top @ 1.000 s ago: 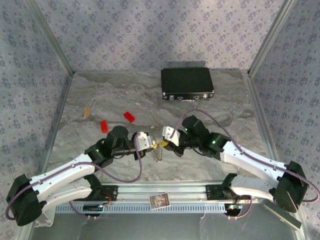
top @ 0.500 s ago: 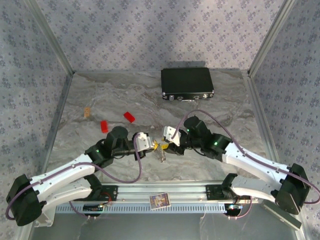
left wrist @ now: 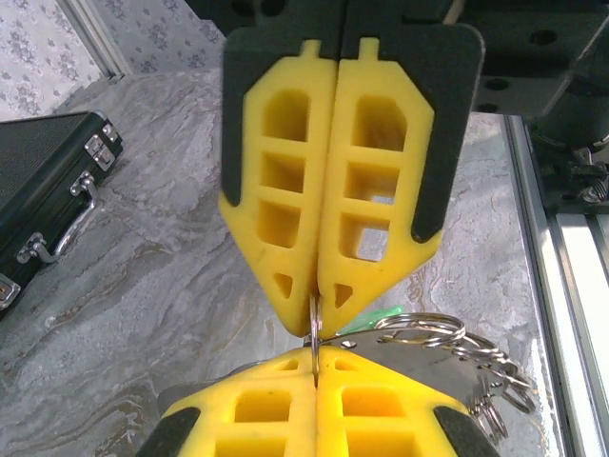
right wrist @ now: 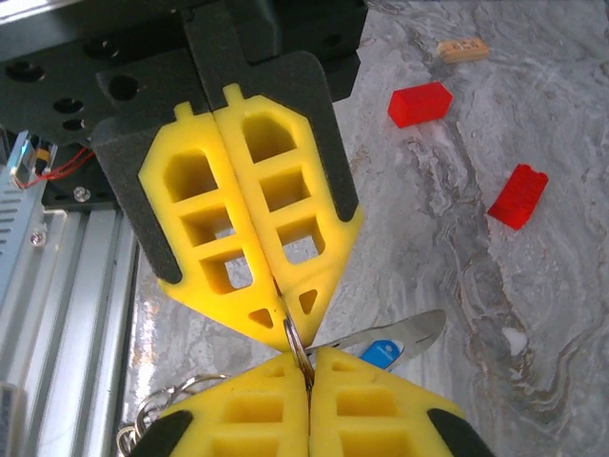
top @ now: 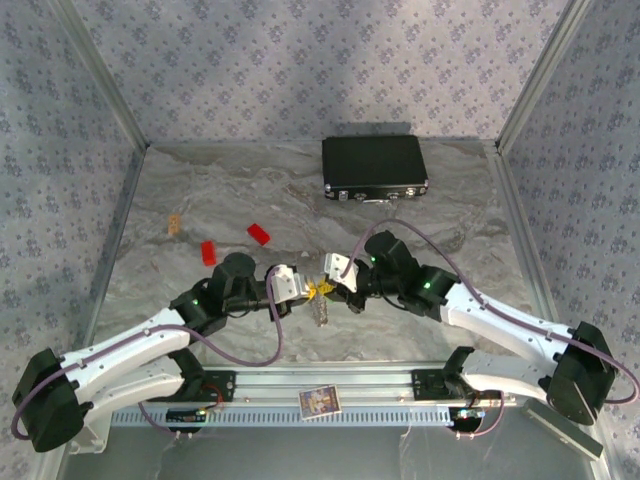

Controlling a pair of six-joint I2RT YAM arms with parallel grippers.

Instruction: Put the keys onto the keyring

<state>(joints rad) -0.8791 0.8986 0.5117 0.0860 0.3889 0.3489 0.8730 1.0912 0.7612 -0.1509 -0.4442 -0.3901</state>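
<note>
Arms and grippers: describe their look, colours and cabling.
Both the left arm and right arm have white links, black joints with green lights, and looping purple cables. The left gripper and right gripper have yellow, window-cut fingers on black backing plates.

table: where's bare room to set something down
Bare table lies between the black case and the right wall, and left of the case behind the red blocks. Crowded: front centre, where the left tool and right tool both pinch the keyring.
</note>
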